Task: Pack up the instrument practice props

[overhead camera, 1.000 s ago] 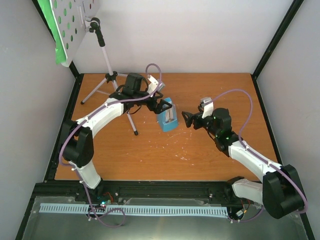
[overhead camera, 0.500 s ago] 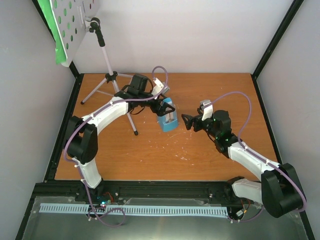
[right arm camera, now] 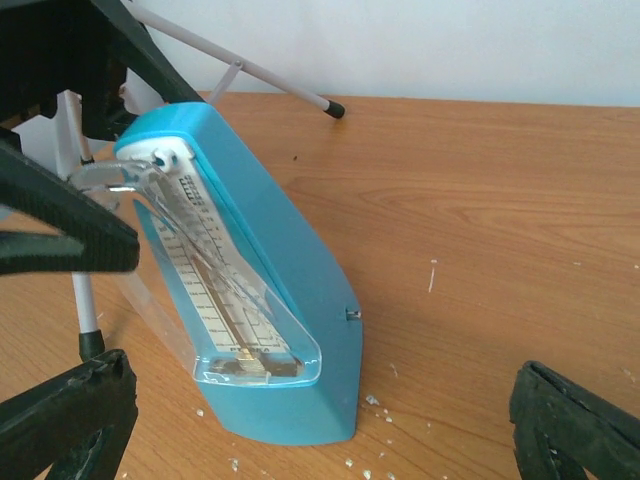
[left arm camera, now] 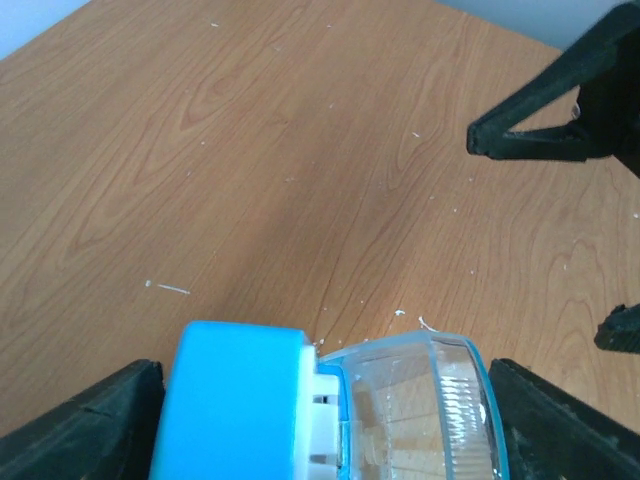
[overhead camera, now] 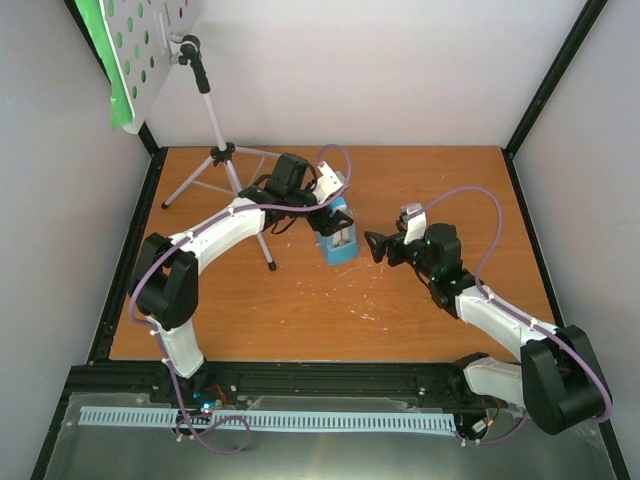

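The small blue metronome [overhead camera: 338, 238] stands upright on the wooden table [overhead camera: 300, 310]. My left gripper [overhead camera: 331, 213] reaches over it from the left, open. In the left wrist view the metronome's blue top [left arm camera: 238, 400] and clear front fill the gap of the left gripper [left arm camera: 322, 432], each finger close beside one side. My right gripper [overhead camera: 378, 245] hovers open just right of the metronome [right arm camera: 255, 290], nothing between its fingers [right arm camera: 62, 420]. The silver music stand [overhead camera: 222, 155] rises at the back left, its grey perforated tray [overhead camera: 150, 45] holding a green sheet [overhead camera: 100, 45].
The stand's three legs [overhead camera: 262, 245] spread over the back-left of the table, one foot just left of the metronome. Grey walls and black frame posts close in the table. Small white crumbs [right arm camera: 375, 400] lie around the metronome's base.
My left gripper has moved right and come over the metronome's top, and its jaws have narrowed slightly. The right gripper has stayed about where it was.
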{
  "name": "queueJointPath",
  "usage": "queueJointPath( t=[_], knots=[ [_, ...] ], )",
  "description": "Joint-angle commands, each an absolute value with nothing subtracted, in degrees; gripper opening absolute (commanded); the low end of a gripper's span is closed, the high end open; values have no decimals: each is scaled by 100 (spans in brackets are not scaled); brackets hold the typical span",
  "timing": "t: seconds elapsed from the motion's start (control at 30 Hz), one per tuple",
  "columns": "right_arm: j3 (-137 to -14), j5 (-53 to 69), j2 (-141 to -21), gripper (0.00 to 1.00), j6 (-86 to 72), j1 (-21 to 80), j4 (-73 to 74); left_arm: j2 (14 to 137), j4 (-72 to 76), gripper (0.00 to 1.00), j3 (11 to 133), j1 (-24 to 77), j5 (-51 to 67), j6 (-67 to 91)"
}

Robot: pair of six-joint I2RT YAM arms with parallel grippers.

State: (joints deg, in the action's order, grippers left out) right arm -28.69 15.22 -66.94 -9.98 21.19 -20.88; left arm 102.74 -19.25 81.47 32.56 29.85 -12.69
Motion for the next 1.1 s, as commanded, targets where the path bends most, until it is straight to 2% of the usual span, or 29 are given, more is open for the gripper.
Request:
queueJointPath(
  t=[0.0, 0.1, 0.7, 0.9, 0.97, 1.07],
  knots=[
    [-2756, 1392, -6705, 100, -1002, 2060, -2294, 10240, -1843, 83, 8125, 3280, 2847, -1444],
    [-2721, 1340, -6685, 100, -1011, 2065, -2300, 10245, -1818, 73, 8108, 3279, 2862, -1450],
    [-2721, 1193, -6610, 100, -1002, 2044, -2231, 10288, -1799, 44, 8022, 3282, 2956, -1403],
    [-2902, 1269, -6637, 100, -1118, 2030, -2065, 10323, -1758, 30, 8003, 3280, 3091, -1258],
    [-2921, 1260, -6608, 100, -1133, 2030, -2044, 10311, -1747, 36, 7937, 3283, 3068, -1257],
    [-2910, 1261, -6547, 100, -1107, 2027, -1971, 10250, -1722, 64, 7833, 3277, 3137, -1219]
  ],
)
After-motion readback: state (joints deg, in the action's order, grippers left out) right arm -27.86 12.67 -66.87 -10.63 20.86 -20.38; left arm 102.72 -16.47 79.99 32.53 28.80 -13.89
